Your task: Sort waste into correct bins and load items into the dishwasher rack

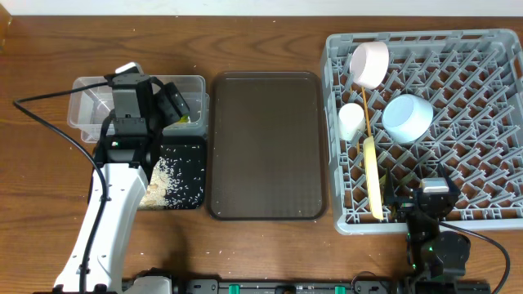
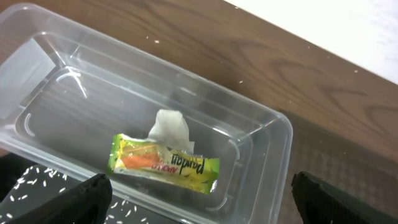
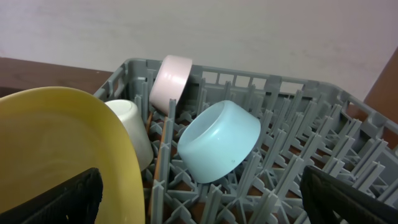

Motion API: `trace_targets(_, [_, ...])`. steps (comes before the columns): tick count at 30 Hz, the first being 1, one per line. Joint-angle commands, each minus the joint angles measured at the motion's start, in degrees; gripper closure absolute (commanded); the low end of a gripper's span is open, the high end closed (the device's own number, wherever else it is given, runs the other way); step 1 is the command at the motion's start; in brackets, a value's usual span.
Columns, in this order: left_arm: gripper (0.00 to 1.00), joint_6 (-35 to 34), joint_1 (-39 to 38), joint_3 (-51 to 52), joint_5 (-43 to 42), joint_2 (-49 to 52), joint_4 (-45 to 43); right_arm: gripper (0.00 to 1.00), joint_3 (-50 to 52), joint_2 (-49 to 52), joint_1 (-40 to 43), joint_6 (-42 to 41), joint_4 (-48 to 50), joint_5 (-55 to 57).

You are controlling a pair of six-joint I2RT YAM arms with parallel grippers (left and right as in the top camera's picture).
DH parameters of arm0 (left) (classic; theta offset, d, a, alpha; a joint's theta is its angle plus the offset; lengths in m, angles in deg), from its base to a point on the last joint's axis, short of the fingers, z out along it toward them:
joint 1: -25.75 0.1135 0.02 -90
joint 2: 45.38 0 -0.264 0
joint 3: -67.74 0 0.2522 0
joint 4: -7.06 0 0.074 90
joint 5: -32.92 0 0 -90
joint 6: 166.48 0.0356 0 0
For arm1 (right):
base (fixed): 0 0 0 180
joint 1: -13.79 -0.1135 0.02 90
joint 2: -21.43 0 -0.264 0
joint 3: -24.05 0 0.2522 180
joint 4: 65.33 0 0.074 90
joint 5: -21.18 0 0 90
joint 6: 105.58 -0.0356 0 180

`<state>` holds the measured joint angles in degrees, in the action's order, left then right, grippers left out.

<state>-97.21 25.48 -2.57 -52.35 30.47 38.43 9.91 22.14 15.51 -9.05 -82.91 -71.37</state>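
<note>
My left gripper hangs open over the clear plastic tub. Inside the tub lie the crumpled white tissue and the green-and-orange wrapper. Rice grains are spread in the black tray beside it. In the grey rack stand the pinkish bowl, white cup, light blue bowl, yellow-green plate on edge and chopsticks. My right gripper is open at the rack's near edge, right of the plate, with nothing between its fingers.
A dark brown serving tray lies between the bins and the rack. The left arm's cable loops over the table on the left. The rack's upright pegs stand close in front of my right gripper.
</note>
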Motion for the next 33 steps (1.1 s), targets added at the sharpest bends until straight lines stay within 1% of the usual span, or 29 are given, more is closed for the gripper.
trace_targets(1, [0.05,0.55,0.11,-1.05,0.68,-0.24,1.95,0.01,0.09,-0.44,-0.98,0.39,-0.20,-0.70])
trace_targets(7, [0.05,0.31,0.11,-1.01,-0.22,-0.24,4.85,0.01,0.09,-0.44,-0.98,0.39,-0.20,-0.70])
trace_targets(13, [0.05,0.31,0.11,-0.52,-1.40,-0.42,5.53,0.01,0.09,-0.44,-0.98,0.39,-0.20,-0.70])
trace_targets(17, [0.05,0.33,0.11,1.92,-1.51,-3.10,5.77,0.01,0.09,-0.44,-0.98,0.39,-0.20,-0.70])
trace_targets(23, [0.05,0.33,0.11,9.53,-1.46,-12.44,5.77,0.01,0.09,-0.44,-0.98,0.39,-0.20,-0.70])
trace_targets(28, [0.05,0.31,0.11,18.88,-1.49,-22.97,5.62,0.01,0.09,-0.44,-0.98,0.39,-0.20,-0.70])
trace_targets(30, [0.05,-0.37,0.11,23.23,-1.51,-27.82,3.87,0.01,0.09,-0.44,-0.98,0.39,-0.20,-0.70])
trace_targets(33, [0.05,-0.76,0.11,29.94,-1.51,-35.06,-1.14,0.01,0.09,-0.44,-0.98,0.39,-0.20,-0.70])
